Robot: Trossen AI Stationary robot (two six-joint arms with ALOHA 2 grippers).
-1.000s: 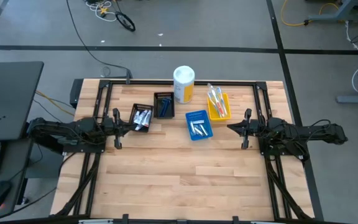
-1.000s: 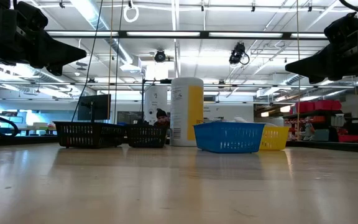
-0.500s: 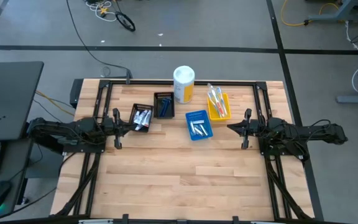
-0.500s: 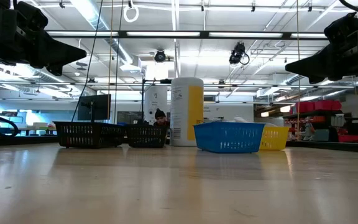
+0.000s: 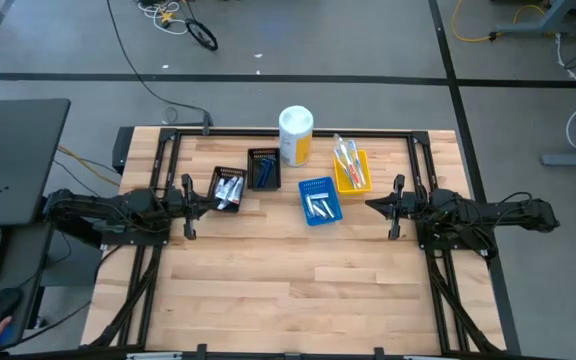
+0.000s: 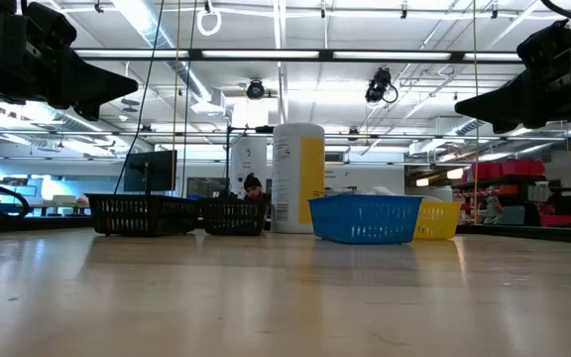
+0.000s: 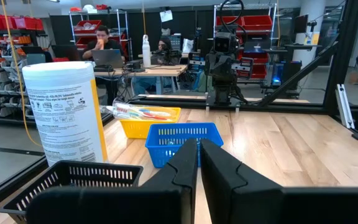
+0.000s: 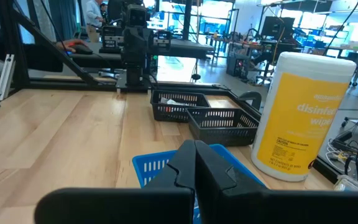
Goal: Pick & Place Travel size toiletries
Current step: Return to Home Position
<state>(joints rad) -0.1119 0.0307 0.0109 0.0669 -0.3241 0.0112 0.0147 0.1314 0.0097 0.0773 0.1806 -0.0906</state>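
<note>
Both closed: left hand (image 5: 206,198), right hand (image 5: 371,205).

The tabletop (image 5: 298,290) lay unobstructed across its near half; the canister (image 5: 295,135) and four bins (image 5: 320,181) occupied the far centre.

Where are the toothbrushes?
In the high view, the toothbrushes lie in the yellow bin on the right half of the table, next to the blue bin and the canister.
</note>
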